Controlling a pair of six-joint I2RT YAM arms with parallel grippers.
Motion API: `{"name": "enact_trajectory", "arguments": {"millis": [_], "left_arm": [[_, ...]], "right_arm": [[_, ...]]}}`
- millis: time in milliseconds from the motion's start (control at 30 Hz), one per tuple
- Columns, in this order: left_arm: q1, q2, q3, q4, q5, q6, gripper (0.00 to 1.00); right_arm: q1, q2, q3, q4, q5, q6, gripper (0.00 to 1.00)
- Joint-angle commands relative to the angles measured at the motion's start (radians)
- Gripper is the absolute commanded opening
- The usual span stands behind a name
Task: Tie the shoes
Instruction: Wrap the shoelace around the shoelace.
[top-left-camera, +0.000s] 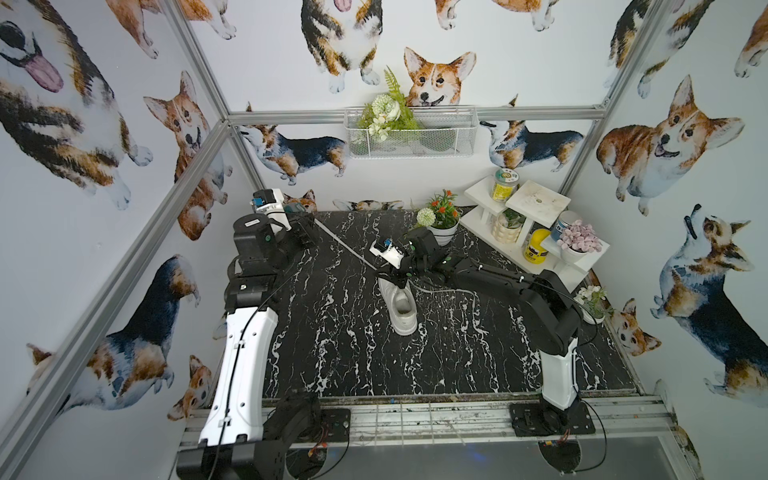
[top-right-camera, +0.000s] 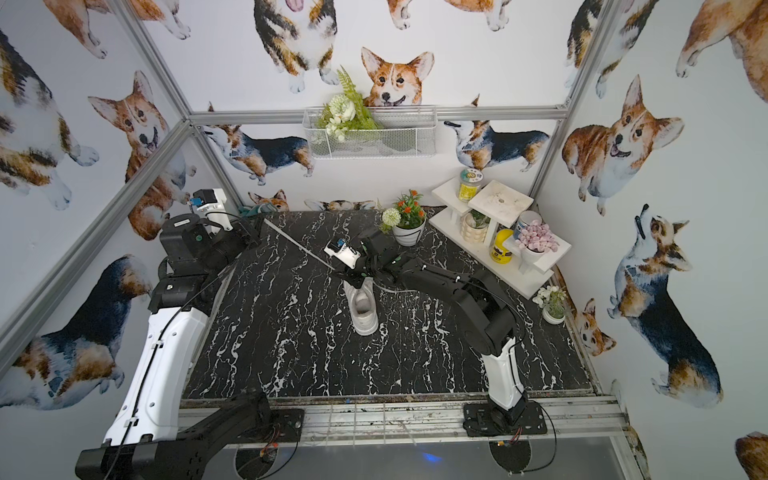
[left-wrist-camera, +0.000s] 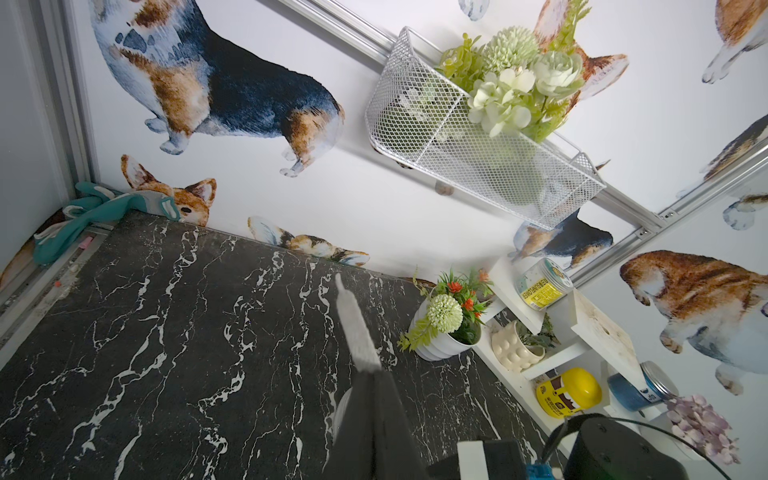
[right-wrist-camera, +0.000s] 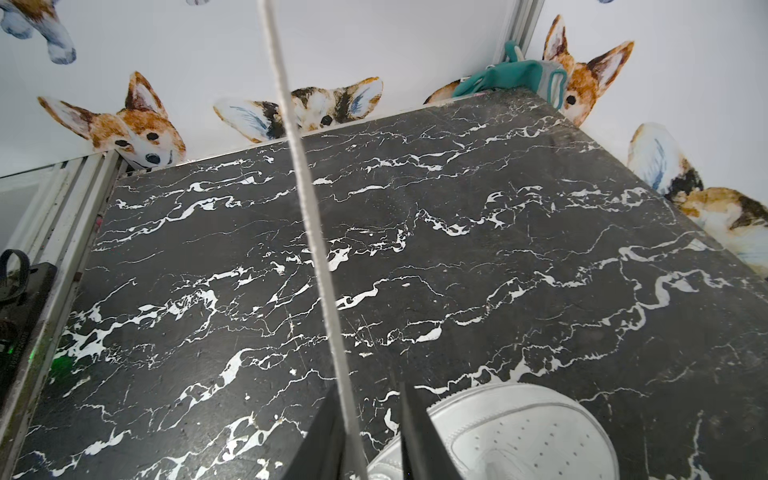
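Smooth, perhaps leather sneaker (right-wrist-camera: 519, 432); woven lace (right-wrist-camera: 309, 208); matt marble-look tabletop (right-wrist-camera: 498, 257)

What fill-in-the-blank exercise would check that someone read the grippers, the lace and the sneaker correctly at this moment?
1. The left gripper is shut on one end of a white ___.
2. The right gripper is at the sneaker's ___ end, with the lace running between its open fingers.
3. On the black marble table stands exactly ___ sneaker.

Missing words: lace; toe; one.
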Motion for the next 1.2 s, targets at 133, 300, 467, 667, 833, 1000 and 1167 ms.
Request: {"name": "enact_trajectory", "arguments": {"millis": [133,300,467,667,833,1000,1167], "left_arm": [[0.0,-0.012,-0.007,-0.017,-0.035,0.013,0.0],[0.0,-0.032,-0.047,-0.044,-0.088,0.035,0.09],[0.0,-0.078,-0.058,-0.133,-0.218,0.101,0.51],[-0.001,-0.105,-0.046,-0.169,-0.16,0.126,0.58],[-0.075,-0.086,-0.148,-0.082,0.033,0.051,0.58],[-0.232,-0.036,-0.257,0.046,0.104,-0.038,0.57],[-0.365,0.056,-0.304,0.167,0.161,-0.112,0.56]], "right_arm": [[-0.001,-0.047,-0.022,-0.009,-0.014,0.004,0.0],[-0.012,-0.1,-0.077,-0.005,0.001,0.0,0.0],[-0.02,-0.113,-0.099,-0.017,0.012,-0.009,0.0],[-0.022,-0.122,-0.105,-0.012,0.016,-0.007,0.0],[-0.025,-0.135,-0.131,-0.001,0.025,-0.004,0.0],[-0.028,-0.151,-0.161,0.012,0.03,-0.001,0.0],[-0.027,-0.161,-0.174,0.015,0.044,-0.005,0.0]]}}
